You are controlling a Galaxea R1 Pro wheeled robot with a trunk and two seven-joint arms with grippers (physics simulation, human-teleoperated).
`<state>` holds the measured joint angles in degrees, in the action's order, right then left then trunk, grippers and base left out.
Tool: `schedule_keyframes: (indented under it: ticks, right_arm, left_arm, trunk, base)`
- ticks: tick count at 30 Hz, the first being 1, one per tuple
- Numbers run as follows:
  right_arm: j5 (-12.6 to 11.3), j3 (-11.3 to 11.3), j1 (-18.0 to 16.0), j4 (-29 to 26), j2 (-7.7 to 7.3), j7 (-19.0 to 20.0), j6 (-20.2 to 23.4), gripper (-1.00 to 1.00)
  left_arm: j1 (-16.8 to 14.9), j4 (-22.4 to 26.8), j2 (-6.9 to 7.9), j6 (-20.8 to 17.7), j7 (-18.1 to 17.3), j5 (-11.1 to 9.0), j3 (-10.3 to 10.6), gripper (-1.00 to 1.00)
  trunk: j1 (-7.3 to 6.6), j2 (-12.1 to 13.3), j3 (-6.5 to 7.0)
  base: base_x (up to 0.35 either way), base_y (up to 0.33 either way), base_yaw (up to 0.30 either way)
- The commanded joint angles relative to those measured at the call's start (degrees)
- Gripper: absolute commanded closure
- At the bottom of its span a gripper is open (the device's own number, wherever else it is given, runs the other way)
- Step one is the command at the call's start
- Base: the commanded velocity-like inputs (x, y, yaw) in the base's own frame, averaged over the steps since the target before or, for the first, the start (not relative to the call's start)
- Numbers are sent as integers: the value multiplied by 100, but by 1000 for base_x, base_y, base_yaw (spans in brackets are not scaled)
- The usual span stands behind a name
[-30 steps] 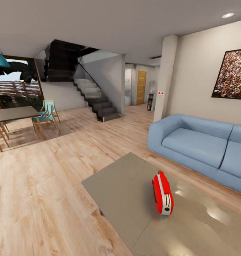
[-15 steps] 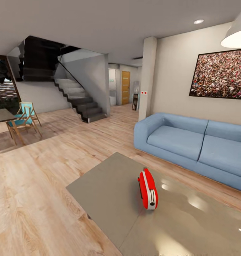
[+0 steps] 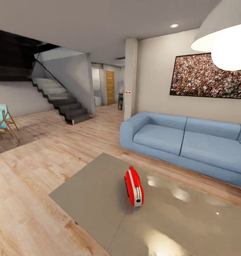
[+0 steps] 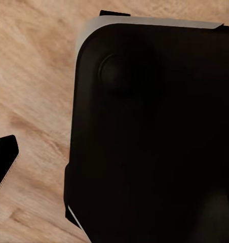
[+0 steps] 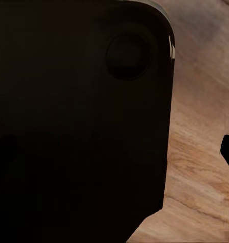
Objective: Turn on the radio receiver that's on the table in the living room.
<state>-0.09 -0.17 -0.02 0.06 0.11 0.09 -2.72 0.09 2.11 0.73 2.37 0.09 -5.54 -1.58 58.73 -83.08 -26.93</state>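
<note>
Approach step: the radio receiver (image 3: 134,186) stands edge-on near the middle of the table (image 3: 95,185) – close in, then reach its dial; both grippers open and empty

Radio (image 3: 134,187): red, white edge band. Coffee table (image 3: 95,193): glossy grey, pale highlights noted. Floor (image 3: 31,170): light wood planks, grain visible. Sofa (image 3: 184,144): blue. Framed photo (image 3: 209,76): multicoloured speckle, dark frame. Lamp (image 3: 223,35): white. Stairs (image 3: 63,103): dark grey. Door (image 3: 110,87): orange-brown.
</note>
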Motion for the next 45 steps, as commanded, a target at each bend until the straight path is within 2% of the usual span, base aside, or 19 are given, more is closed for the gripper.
schedule_keyframes:
  ticks: [1,19,26,35,45]
  right_arm:
    - [0,0,1,1,-2,0,0,-100]
    - [0,-1,0,-1,-2,-1,0,-100]
    - [-1,8,-3,0,-2,0,9,-100]
    - [0,26,1,-3,-2,0,9,-100]
    - [0,26,0,-1,-2,0,9,-100]
  left_arm:
    - [0,0,2,0,0,-1,0,-100]
    - [0,0,6,0,0,-17,-1,-100]
    - [0,0,-2,0,0,-1,7,-100]
    - [0,0,-3,0,0,4,9,-100]
    - [0,0,3,0,-16,9,24,-100]
  trunk:
    - [0,0,0]
    - [0,0,0]
    - [0,0,0]
    - [0,0,0]
    - [0,0,0]
  base:
    - [0,0,-282]
    - [0,0,-269]
    - [79,7,-9]
    - [266,204,0]
    - [22,31,0]
